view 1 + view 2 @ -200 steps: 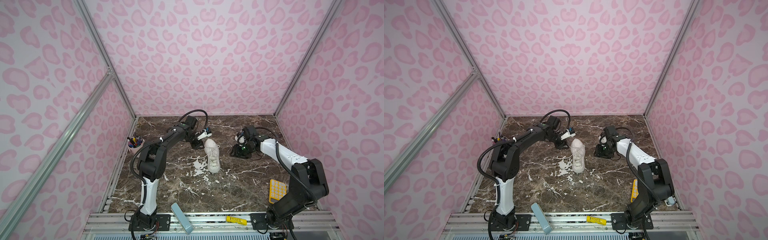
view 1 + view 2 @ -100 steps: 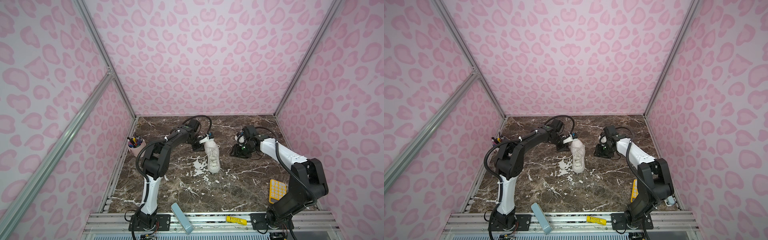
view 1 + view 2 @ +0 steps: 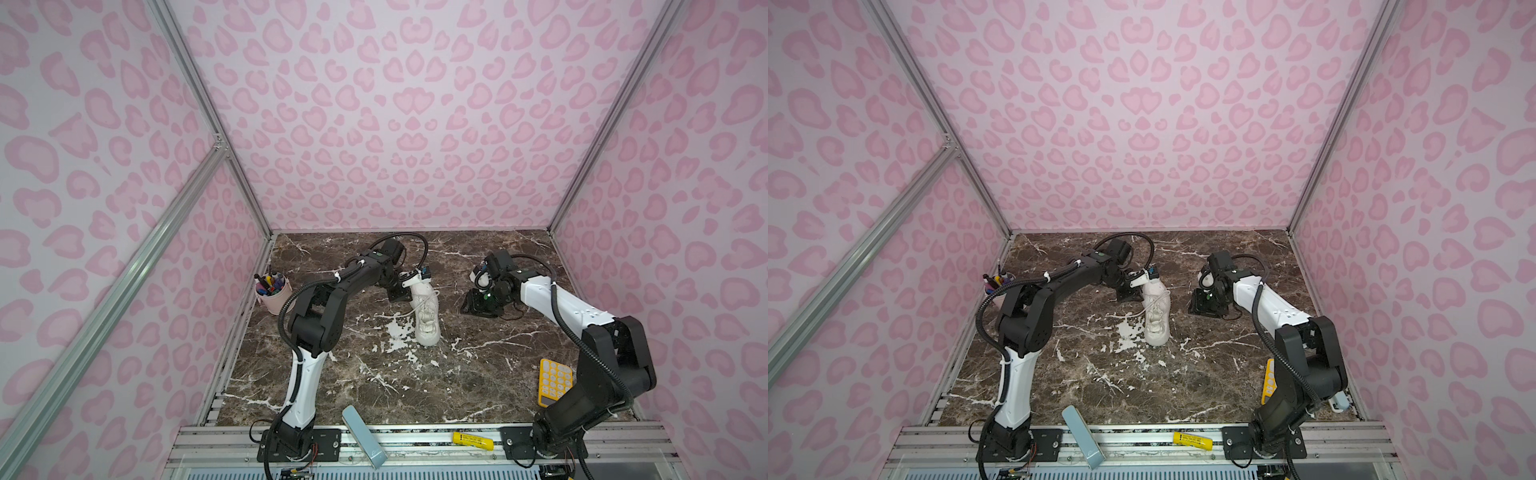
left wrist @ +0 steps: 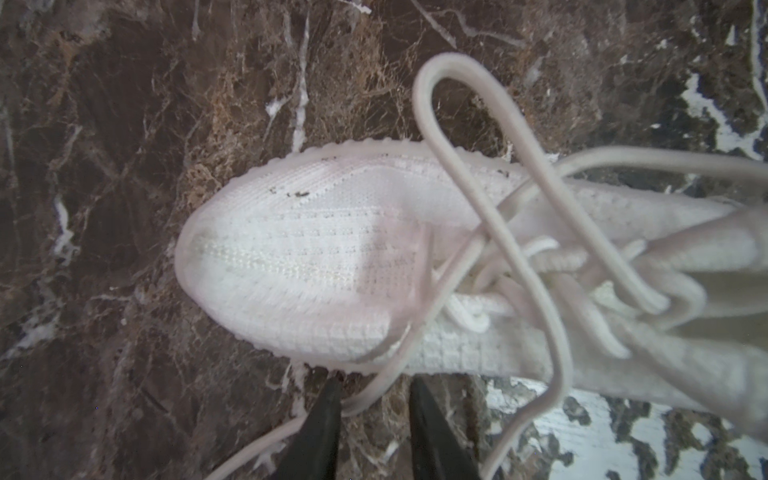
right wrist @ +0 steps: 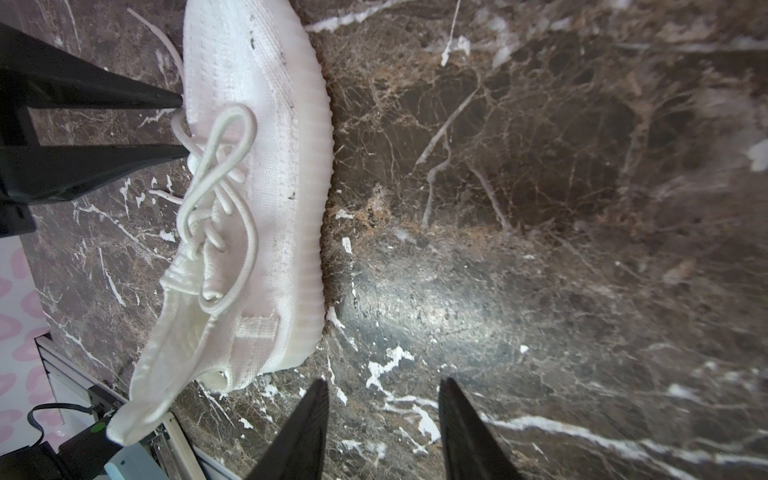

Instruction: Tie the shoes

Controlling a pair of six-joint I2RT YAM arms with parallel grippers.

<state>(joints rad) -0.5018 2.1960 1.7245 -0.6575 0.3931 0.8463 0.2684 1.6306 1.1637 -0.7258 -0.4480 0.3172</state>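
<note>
**Sneaker mid-table, toe to the back wall; left end effector set around a loose lace**

The white sneaker [image 3: 424, 318] stands on its sole near the middle of the table [image 3: 374, 386]. Its long axis runs from the back wall to the front rail. The toe points to the back wall and the heel to the front rail, with the heel end a little to the right in both top views. The laces [image 4: 451, 62] are loose. Loops lie over the tongue, and one strand runs off the shoe's left side onto the table.

The left end effector [image 4: 374, 382] stands just beside the sneaker's left side, level with the forefoot where the lacing begins, fingers pointing down at the table. The two fingers are set along the shoe's length with a clear gap between them. The loose strand passes through that gap and is not pinched. Whether the fingertips touch the sole edge cannot be confirmed.

The right end effector [image 5: 384, 380] stands off the sneaker's right side, with bare table between them. Its jaws are parted and nothing lies between them.

A pink cup of pens [image 3: 272, 297] stands at the table's left edge. A yellow keypad [image 3: 555, 382] lies near the right arm's base. A light blue box [image 3: 363, 436] and a small yellow item [image 3: 471, 440] rest on the front rail.
</note>
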